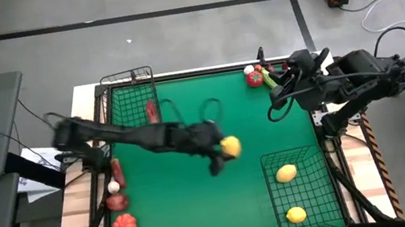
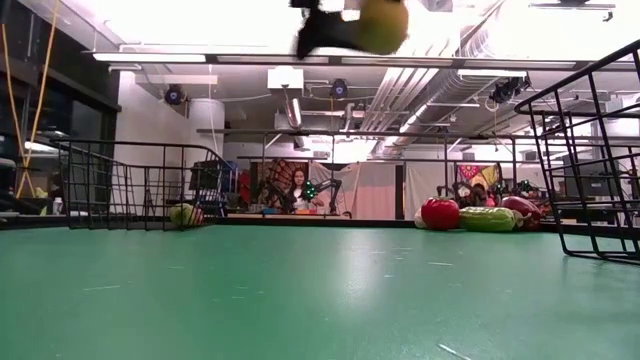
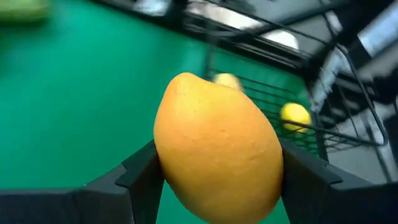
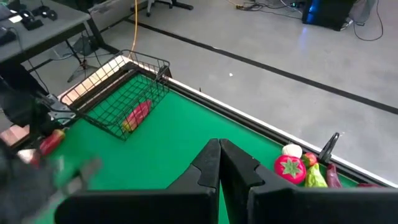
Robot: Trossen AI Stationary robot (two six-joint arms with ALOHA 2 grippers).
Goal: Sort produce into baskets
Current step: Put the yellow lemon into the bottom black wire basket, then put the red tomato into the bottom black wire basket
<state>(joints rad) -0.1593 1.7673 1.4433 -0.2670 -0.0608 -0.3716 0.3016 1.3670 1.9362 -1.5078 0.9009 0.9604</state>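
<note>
Left hand (image 1: 225,152) is up over mid-tabletop (image 1: 202,211), clamped on a yellow lemon (image 3: 217,149) w/ fingers on its sides; its long axis seems to run diagonally betw. them. Lemon's just short of the basket (image 1: 302,187) at the near right corner. Right hand (image 4: 219,163) is pinched closed, empty, by the far right corner.

In my left gripper (image 3: 217,180) the lemon (image 3: 216,148) looks like moulded plastic, its yellow-orange skin matt and finely pebbled, and my fingers (image 3: 140,177) look like matt black plastic with flat, smooth faces. The table top (image 1: 223,192) under me is a green mat, smooth and faintly sheeny in the low view, edged with pale bare wood (image 1: 70,204) at nine o'clock. Both baskets, the larger basket (image 1: 302,186) at five o'clock and the smaller basket (image 1: 132,102) at eleven, are thin black-coated metal wire, while the tomato (image 4: 290,168) at one o'clock shines glossy red.
</note>
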